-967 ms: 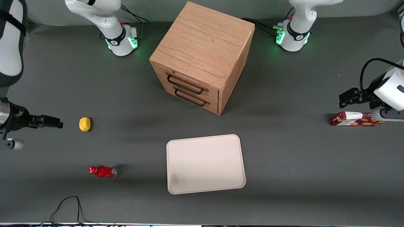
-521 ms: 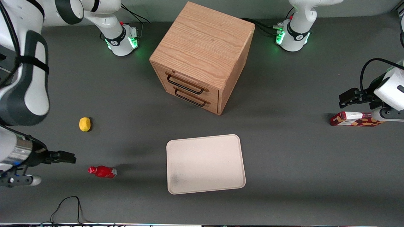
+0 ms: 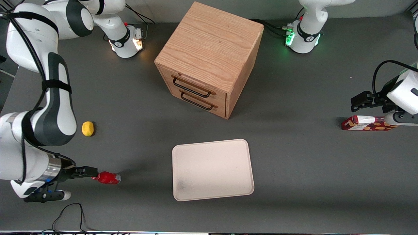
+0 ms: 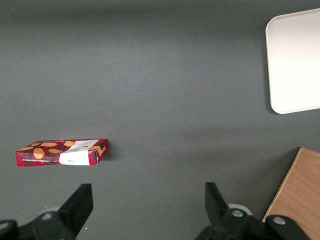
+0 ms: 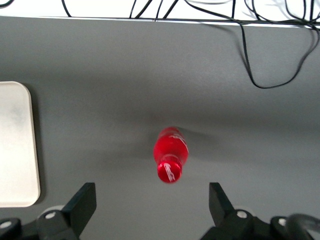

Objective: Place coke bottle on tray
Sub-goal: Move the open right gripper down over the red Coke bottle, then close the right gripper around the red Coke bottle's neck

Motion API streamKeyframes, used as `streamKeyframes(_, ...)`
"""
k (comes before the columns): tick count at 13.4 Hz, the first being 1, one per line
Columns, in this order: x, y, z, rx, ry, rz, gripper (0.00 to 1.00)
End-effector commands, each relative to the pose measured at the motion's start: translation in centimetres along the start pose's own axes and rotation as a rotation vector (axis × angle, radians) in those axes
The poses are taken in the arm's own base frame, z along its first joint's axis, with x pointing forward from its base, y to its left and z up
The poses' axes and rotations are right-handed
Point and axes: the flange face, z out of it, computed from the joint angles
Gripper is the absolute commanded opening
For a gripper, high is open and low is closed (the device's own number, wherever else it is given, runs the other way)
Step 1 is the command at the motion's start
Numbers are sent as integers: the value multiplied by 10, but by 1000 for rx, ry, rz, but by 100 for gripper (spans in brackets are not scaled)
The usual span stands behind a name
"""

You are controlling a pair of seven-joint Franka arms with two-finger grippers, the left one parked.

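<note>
Nothing is placed yet: the bottle [image 3: 106, 178] stands upright on the table, well apart from the tray [image 3: 212, 169]. The gripper [image 3: 85, 171] hovers by its cap, fingers spread wide and empty; grasp, carry and placement remain

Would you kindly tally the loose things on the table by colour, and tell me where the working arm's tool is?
Red: 2 - small red plastic coke bottle; flat red-and-orange carton
Yellow: 1 - small yellow lemon
Beige: 1 - large flat beige rectangular tray
Wood brown: 1 - wooden two-drawer cabinet
Total: 5
The tool hangs open above the bottle's cap end.
</note>
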Motion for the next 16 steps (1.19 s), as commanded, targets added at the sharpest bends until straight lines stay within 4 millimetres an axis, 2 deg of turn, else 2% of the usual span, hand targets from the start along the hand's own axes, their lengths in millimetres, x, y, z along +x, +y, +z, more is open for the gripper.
streamKeyframes(1, 8, 3, 19, -31, 4, -11, 99)
streamKeyframes(6, 5, 5, 62, -41, -64, -37, 98)
streamKeyframes(12, 1, 7, 75, -55, -98, -54, 95)
streamKeyframes(14, 1, 10, 75, -53, -99, -78, 89)
streamKeyframes(15, 1, 8, 74, -54, -99, -80, 82)
streamKeyframes(16, 1, 8, 73, -55, -99, -80, 71)
